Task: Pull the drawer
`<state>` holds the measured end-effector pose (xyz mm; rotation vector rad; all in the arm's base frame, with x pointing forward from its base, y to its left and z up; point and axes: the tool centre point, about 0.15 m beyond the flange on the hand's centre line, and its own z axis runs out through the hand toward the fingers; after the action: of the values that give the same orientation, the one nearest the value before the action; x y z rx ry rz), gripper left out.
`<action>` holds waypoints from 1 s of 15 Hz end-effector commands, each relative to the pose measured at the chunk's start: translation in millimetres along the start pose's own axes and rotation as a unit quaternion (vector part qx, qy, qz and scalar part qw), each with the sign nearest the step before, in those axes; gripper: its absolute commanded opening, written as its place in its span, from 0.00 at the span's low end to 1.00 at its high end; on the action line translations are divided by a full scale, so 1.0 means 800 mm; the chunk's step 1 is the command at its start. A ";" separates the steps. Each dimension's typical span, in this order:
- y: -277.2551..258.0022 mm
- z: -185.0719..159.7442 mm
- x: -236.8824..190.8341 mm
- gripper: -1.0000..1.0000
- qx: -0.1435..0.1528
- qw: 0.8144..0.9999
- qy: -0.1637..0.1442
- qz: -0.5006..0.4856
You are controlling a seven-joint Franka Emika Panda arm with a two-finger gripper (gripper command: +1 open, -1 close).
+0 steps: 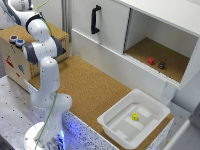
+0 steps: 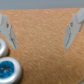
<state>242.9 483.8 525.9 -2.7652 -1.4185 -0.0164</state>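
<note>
Pincer (image 2: 41, 31) wide over cork; yellow cube (image 1: 134, 116) in white bin (image 1: 111, 120).

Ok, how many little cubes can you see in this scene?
3. The red cube and dark cube sit in the open cabinet compartment; the yellow cube lies in the white tray. Others may be hidden.

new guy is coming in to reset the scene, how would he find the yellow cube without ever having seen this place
Start at the cork counter below the white cabinet. At the end of it on the exterior view's right sits a white tray, and the yellow cube lies inside it. It is the only thing in the tray; the red cube and dark cube are up in the open cabinet compartment.
</note>
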 end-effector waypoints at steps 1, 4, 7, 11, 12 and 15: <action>0.069 0.044 -0.162 1.00 0.059 0.980 0.172 0.075; 0.075 0.055 -0.202 1.00 0.053 0.974 0.185 0.122; 0.079 0.076 -0.225 1.00 0.048 0.968 0.178 0.172; 0.099 0.100 -0.210 1.00 0.052 0.966 0.141 0.209; 0.109 0.105 -0.204 1.00 0.055 0.966 0.128 0.217; 0.135 0.118 -0.191 1.00 0.068 0.964 0.111 0.234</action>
<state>204.8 304.2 448.6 -2.8414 -0.7321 -0.3139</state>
